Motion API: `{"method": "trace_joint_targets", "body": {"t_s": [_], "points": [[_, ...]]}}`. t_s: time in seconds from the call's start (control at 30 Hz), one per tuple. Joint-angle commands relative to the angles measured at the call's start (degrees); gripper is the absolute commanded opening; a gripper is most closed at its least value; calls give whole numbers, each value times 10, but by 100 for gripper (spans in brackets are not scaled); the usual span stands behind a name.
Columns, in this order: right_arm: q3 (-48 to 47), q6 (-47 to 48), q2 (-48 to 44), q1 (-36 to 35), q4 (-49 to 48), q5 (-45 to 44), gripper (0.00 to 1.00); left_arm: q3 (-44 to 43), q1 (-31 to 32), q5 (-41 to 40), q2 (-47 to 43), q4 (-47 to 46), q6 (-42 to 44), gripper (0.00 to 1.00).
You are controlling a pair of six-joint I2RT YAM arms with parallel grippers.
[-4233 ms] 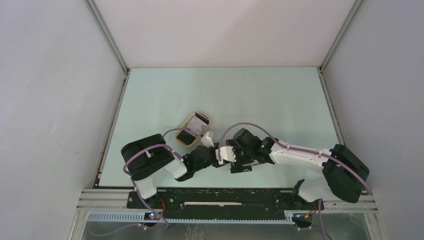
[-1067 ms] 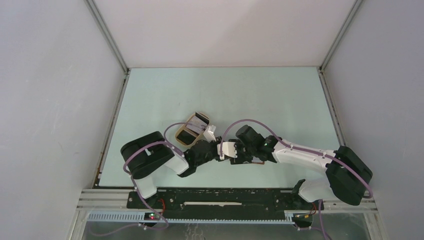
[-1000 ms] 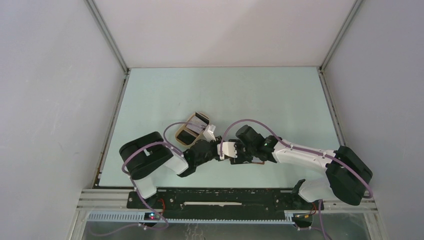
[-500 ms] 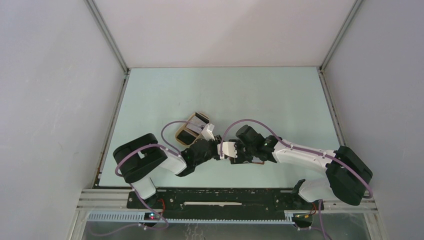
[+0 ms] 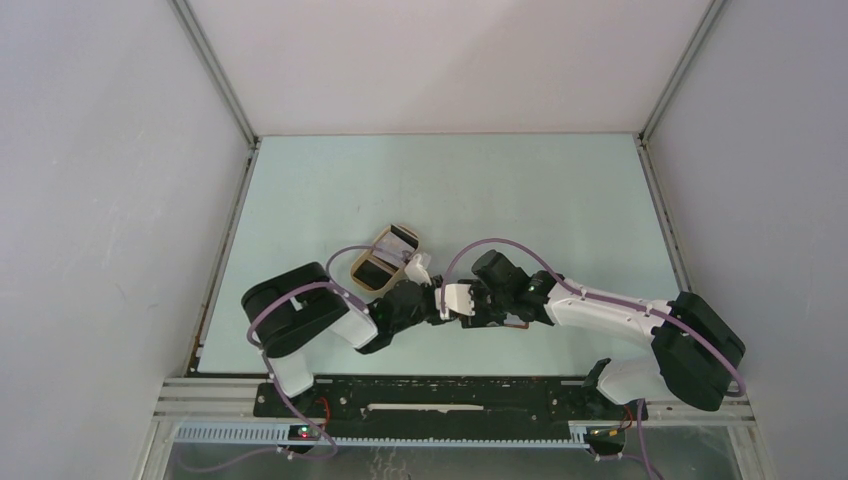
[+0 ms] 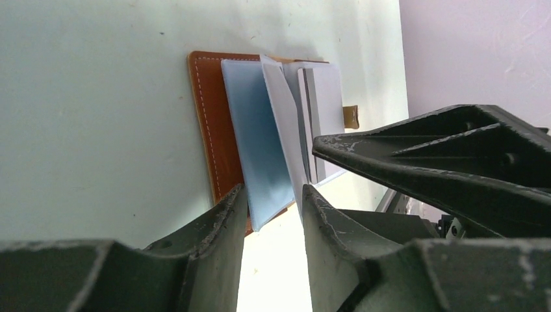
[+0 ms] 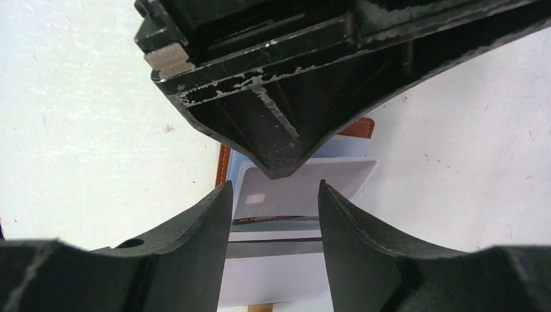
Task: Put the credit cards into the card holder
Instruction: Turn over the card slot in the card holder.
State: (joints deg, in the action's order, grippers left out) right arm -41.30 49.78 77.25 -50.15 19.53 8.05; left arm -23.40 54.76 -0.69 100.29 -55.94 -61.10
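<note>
The reddish-brown card holder (image 6: 208, 117) lies open on the table, with a pale blue sleeve (image 6: 256, 143) and a whitish flap fanned up from it. My left gripper (image 6: 273, 188) is open, its fingers loosely straddling the near corner of the sleeve and flap. My right gripper (image 7: 274, 185) comes in from the other side and is part open over a white part of the holder with a grey stripe. From above, the left gripper (image 5: 440, 308) and the right gripper (image 5: 480, 315) meet tip to tip and hide most of the holder (image 5: 515, 322).
A tan oval tray (image 5: 357, 283) sits just left of and behind the grippers, holding cards (image 5: 398, 243). Both arms lie low along the near edge of the pale green table (image 5: 450, 190). White walls close off the sides and back.
The left arm's elbow swung out to the left and came back. The grippers have hardly shifted over the holder; the right one has gone from wide open to about half open.
</note>
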Motion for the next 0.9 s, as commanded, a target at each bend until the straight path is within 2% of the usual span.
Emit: {"method": "trace_joint_targets", "body": {"t_s": [0.0,0.5,0.6,0.77,0.87], "points": [[-11,-4,-19,5,-2,3,59,-33,-4,25,19,-43,-7,42],[-17,-9,-20,11,8,9,62,-40,-4,34,28,-56,-10,40],[-25,-14,-25,25,22,26,70,-40,-4,34,28,-56,-10,39],[-38,-13,-64,85,72,115,80,-39,-3,37,32,-68,-6,35],[-47,-13,-102,154,107,202,84,-35,-3,39,41,-88,-9,26]]}}
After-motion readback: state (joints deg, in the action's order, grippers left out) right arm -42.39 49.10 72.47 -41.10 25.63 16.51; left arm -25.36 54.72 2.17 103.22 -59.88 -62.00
